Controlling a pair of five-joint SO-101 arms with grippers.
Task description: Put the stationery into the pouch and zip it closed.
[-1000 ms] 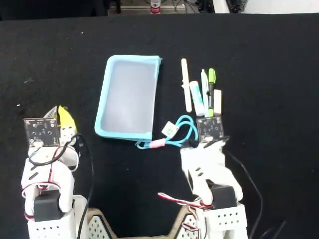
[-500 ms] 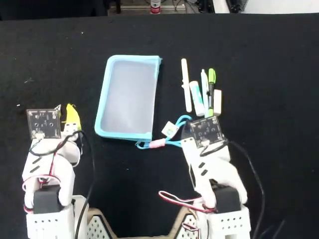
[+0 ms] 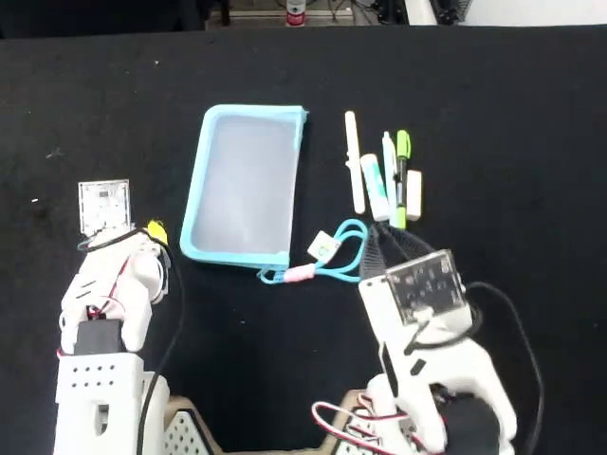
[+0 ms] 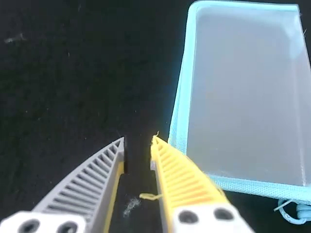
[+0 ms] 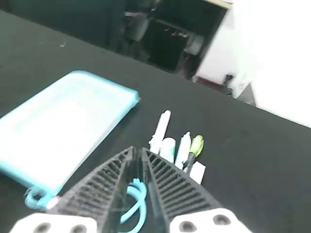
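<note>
My left gripper [image 4: 138,143] hung low over the near left part of the black tabletop [image 3: 512,123]. Its grey and yellow fingers were parted by a narrow gap with nothing between them, and the tips sat close to the pouch's near left corner without touching it. My right gripper [image 5: 141,152] was toward the near edge, right of centre, its dark fingers drawn almost together and empty. Its tips were above the blue cord loop [image 3: 349,248] that trailed from the pouch's near right corner. Farther out, the pouch [image 3: 245,180] lay flat around the middle of the tabletop, pale with a light blue border, its long sides running near to far. Just to its right, apart from it, the stationery [image 3: 377,188] lay side by side on the bare tabletop: a white stick, a white and teal tube, a white pen, a green highlighter and a small white block.
</note>
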